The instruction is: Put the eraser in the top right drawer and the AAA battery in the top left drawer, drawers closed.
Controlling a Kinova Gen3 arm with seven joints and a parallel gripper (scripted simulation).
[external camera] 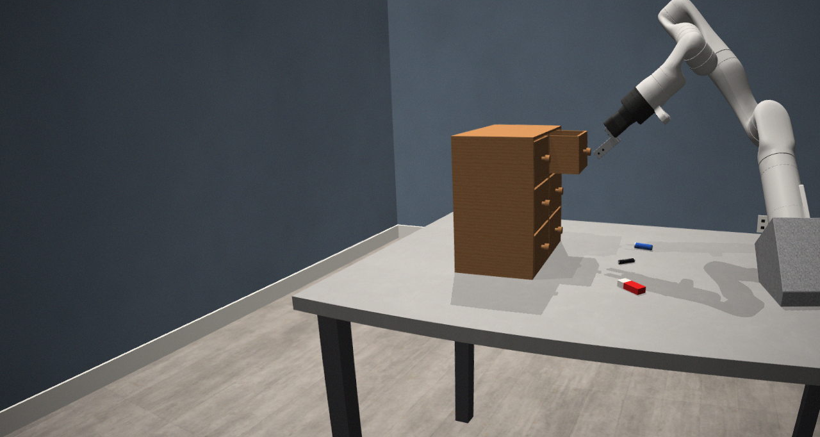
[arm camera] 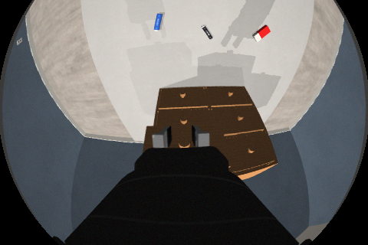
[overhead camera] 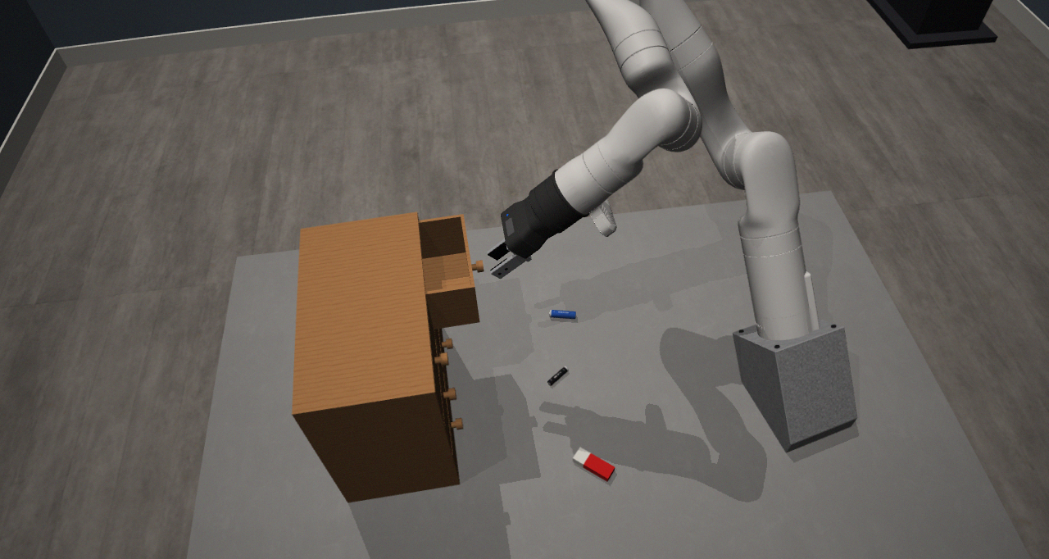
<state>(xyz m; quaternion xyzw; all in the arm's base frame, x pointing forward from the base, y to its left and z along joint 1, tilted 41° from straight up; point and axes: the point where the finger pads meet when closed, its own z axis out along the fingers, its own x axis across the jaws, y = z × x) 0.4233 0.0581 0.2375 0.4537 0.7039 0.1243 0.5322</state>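
Observation:
The wooden chest [overhead camera: 359, 306] [external camera: 492, 205] [arm camera: 208, 122] stands upright. Its top-row right drawer [overhead camera: 456, 307] [external camera: 564, 154] is pulled partly out, looks level, and shows nothing inside in the top view. The top-row left drawer [arm camera: 258, 143] is in. My gripper [overhead camera: 493, 264] [external camera: 597, 154] [arm camera: 181, 132] is open and empty, just in front of the open drawer's knob [overhead camera: 478, 265] [external camera: 587, 151], with a small gap. The red and white eraser [overhead camera: 597, 466] [external camera: 633, 287] [arm camera: 264, 31] and the small black AAA battery [overhead camera: 557, 376] [external camera: 626, 261] [arm camera: 207, 32] lie on the table.
A thicker blue battery [overhead camera: 563, 314] [external camera: 643, 246] [arm camera: 158, 22] lies on the table [overhead camera: 623, 530] [external camera: 372, 296], farther back than the black one in the top view. The lower drawers are in, their knobs sticking out. The robot's grey base [overhead camera: 814, 387] [external camera: 791, 262] stands opposite the chest's front.

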